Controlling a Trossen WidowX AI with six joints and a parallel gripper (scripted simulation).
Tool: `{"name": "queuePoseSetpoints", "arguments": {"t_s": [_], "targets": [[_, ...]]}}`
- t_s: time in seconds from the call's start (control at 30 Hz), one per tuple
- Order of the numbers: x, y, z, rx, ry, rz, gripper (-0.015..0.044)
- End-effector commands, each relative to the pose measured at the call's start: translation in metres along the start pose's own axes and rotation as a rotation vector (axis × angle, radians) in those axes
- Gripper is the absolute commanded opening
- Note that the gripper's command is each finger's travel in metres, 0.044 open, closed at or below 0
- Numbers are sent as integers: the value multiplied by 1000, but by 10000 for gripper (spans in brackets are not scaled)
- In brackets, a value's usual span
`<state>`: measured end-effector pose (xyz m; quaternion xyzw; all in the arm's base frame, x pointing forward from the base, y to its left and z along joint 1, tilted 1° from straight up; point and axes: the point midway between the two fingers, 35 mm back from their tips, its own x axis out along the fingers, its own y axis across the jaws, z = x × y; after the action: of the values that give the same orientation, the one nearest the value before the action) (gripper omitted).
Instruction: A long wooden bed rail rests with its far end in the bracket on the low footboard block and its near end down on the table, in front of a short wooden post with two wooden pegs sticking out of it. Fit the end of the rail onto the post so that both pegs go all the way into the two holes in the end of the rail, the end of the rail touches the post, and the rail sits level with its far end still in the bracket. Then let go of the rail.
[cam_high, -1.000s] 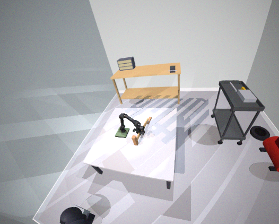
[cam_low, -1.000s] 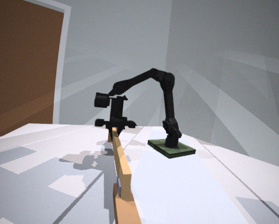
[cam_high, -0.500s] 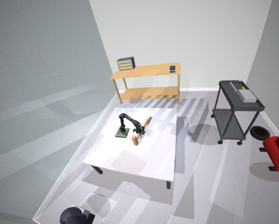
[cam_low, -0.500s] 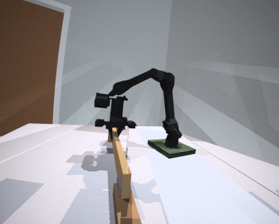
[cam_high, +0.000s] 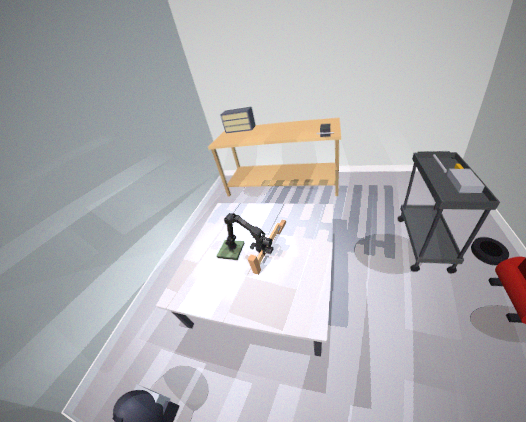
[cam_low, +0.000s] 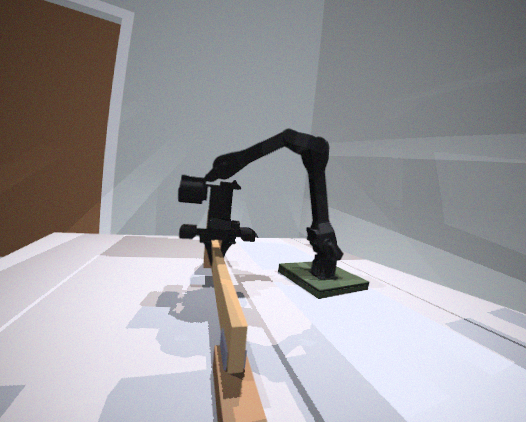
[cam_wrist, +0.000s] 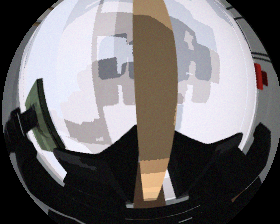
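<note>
The wooden rail (cam_high: 273, 234) (cam_low: 227, 300) (cam_wrist: 155, 85) runs from the low footboard block (cam_low: 242, 400) toward the short post (cam_high: 255, 265) (cam_low: 206, 258). Its far end sits at the grey-blue bracket (cam_low: 224, 350) on the block. My gripper (cam_high: 265, 250) (cam_low: 218, 247) (cam_wrist: 148, 127) points down and is shut on the rail near its post end, one finger on each side. That end is raised off the table and looks close to the post. The pegs, the holes and any gap at the post are hidden or too small to tell.
The arm's green base plate (cam_high: 230, 250) (cam_low: 325, 285) (cam_wrist: 42, 117) stands on the white table (cam_high: 210, 295) to one side of the rail. A wooden workbench (cam_high: 280, 134), a dark cart (cam_high: 425, 175) and a red object (cam_high: 515, 285) stand away from the table.
</note>
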<state>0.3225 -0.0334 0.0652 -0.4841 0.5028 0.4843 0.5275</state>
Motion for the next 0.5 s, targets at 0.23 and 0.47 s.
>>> {"name": "queuePoseSetpoints", "arguments": {"t_s": [0.23, 0.47], "targets": [[-3, 0, -3, 2, 5, -7, 0], [-4, 0, -1, 2, 5, -7, 0]]}}
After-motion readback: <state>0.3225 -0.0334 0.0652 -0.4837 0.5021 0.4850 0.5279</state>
